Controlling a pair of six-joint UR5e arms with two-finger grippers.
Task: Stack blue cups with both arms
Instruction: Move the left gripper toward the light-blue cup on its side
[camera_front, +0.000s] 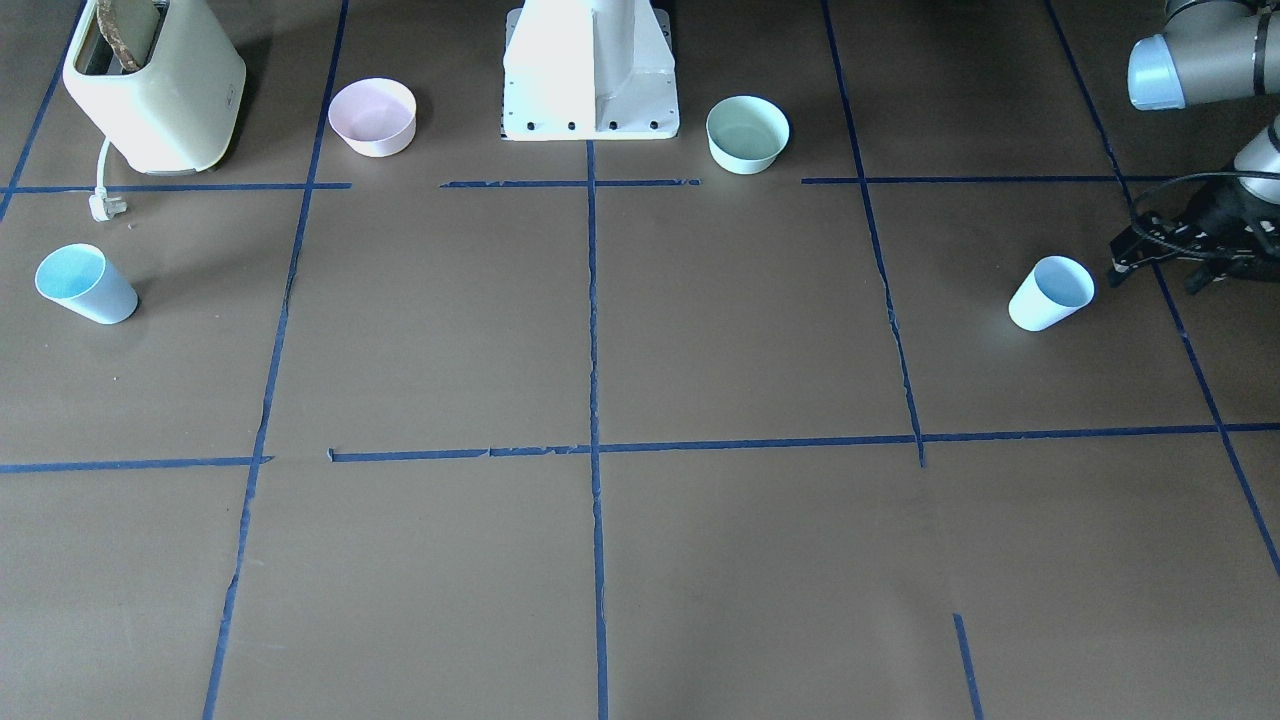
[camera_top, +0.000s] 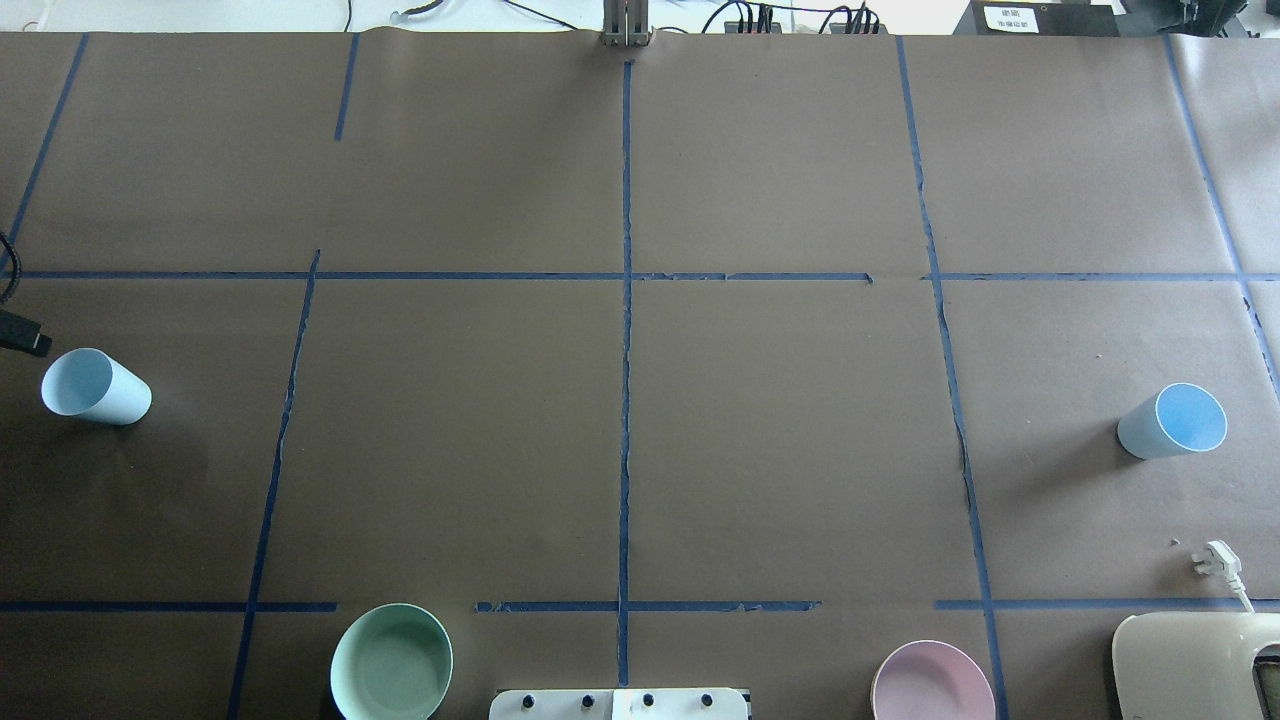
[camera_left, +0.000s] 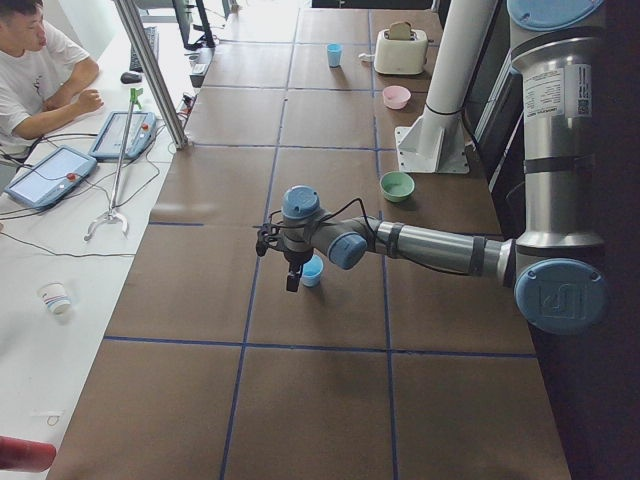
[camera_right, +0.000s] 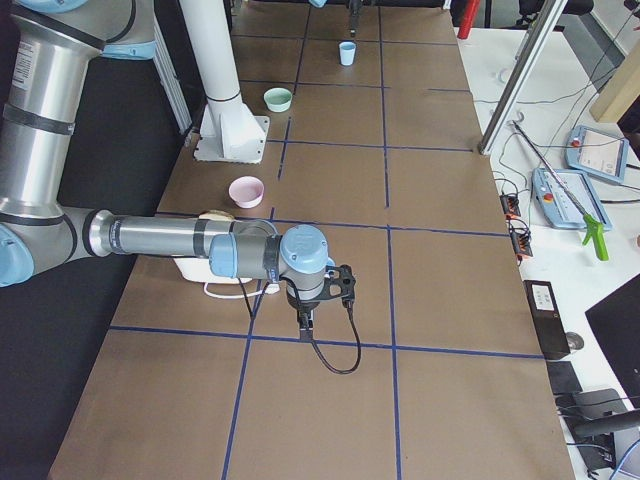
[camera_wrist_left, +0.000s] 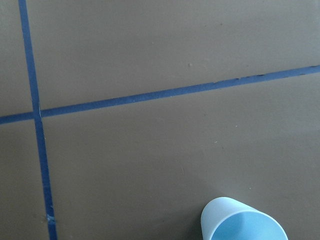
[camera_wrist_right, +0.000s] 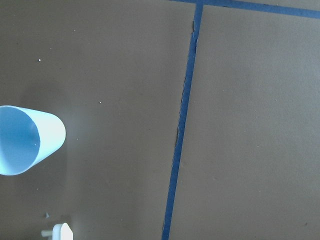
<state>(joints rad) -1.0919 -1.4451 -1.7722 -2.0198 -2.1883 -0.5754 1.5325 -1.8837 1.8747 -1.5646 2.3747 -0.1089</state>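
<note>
Two pale blue cups stand upright, far apart on the brown table. One cup (camera_front: 1050, 293) is at the robot's left end, also in the overhead view (camera_top: 95, 387) and at the bottom of the left wrist view (camera_wrist_left: 242, 222). My left gripper (camera_front: 1118, 258) hovers right beside it, apart from it, fingers spread and empty. The other cup (camera_front: 85, 283) is at the right end, also in the overhead view (camera_top: 1172, 421) and the right wrist view (camera_wrist_right: 25, 140). My right gripper (camera_right: 305, 322) shows only in the exterior right view, and it is open.
A cream toaster (camera_front: 150, 85) with toast and a loose white plug (camera_front: 103, 205) sits behind the right-end cup. A pink bowl (camera_front: 372, 117) and a mint-green bowl (camera_front: 747, 133) flank the white pedestal (camera_front: 590, 70). An operator (camera_left: 30, 70) sits beyond the table.
</note>
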